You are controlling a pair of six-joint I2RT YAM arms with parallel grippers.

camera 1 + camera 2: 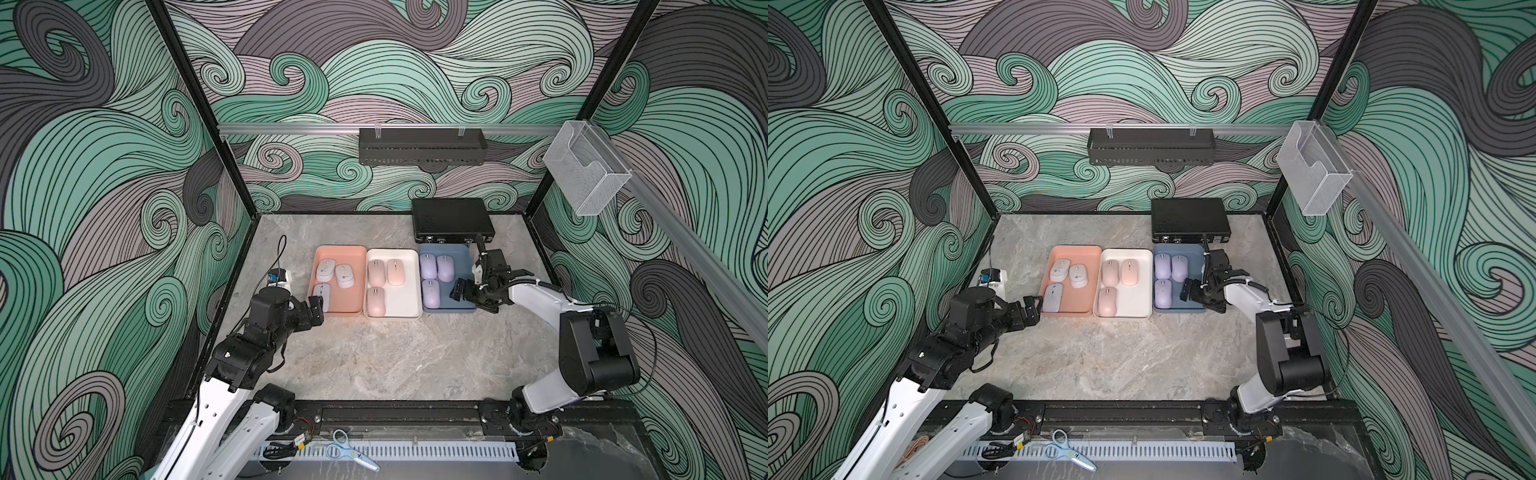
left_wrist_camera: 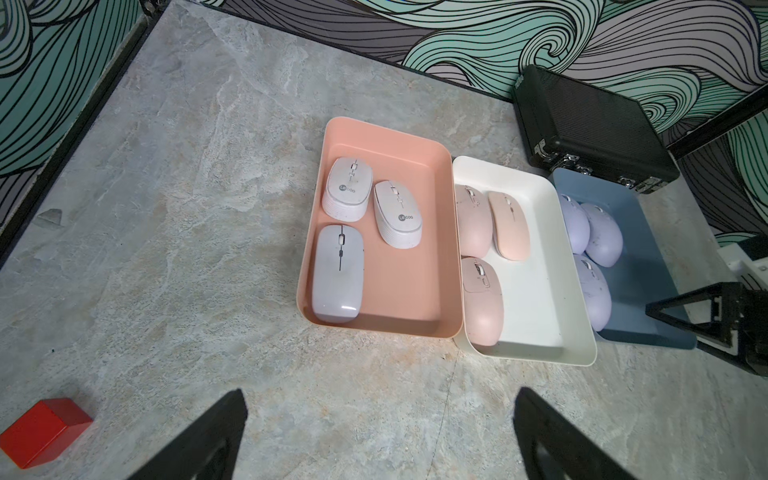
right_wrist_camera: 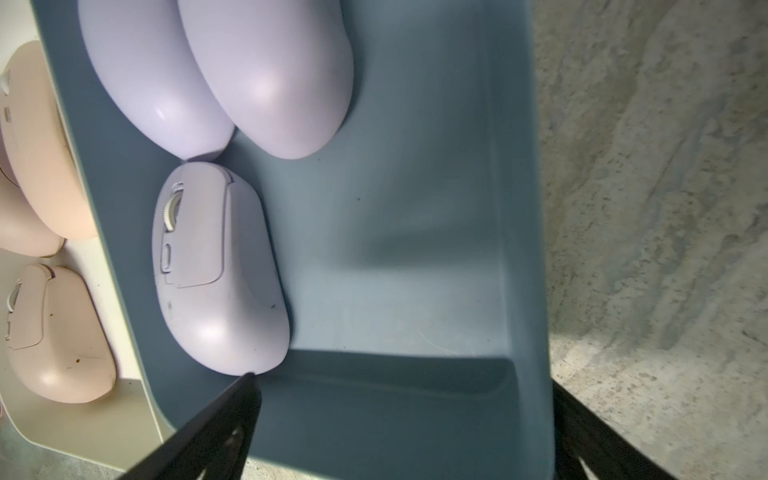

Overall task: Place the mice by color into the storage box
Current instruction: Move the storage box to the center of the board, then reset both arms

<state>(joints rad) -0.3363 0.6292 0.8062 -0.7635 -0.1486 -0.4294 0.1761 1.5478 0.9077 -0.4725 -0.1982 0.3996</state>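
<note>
Seemingly finished: shows grey mice (image 1: 326, 270) in orange tray (image 1: 355, 300) left of cream tray (image 1: 409, 300), pink mice (image 1: 395, 272) inside cream tray, purple mice (image 1: 428, 266) in blue tray (image 1: 457, 258) to its right. Finds left gripper (image 2: 380, 419) spread and empty, just off orange tray's near corner, away from cream tray. Finds right gripper (image 3: 403, 386) spread and empty too, low over blue tray, one finger (image 3: 232, 411) a few centimetres clear of the nearest of the purple mice. Risks nudging that one or hooking blue tray's wall on a sideways retreat, shoving it against cream tray; likewise risks bumping orange tray with a careless left swing.
</note>
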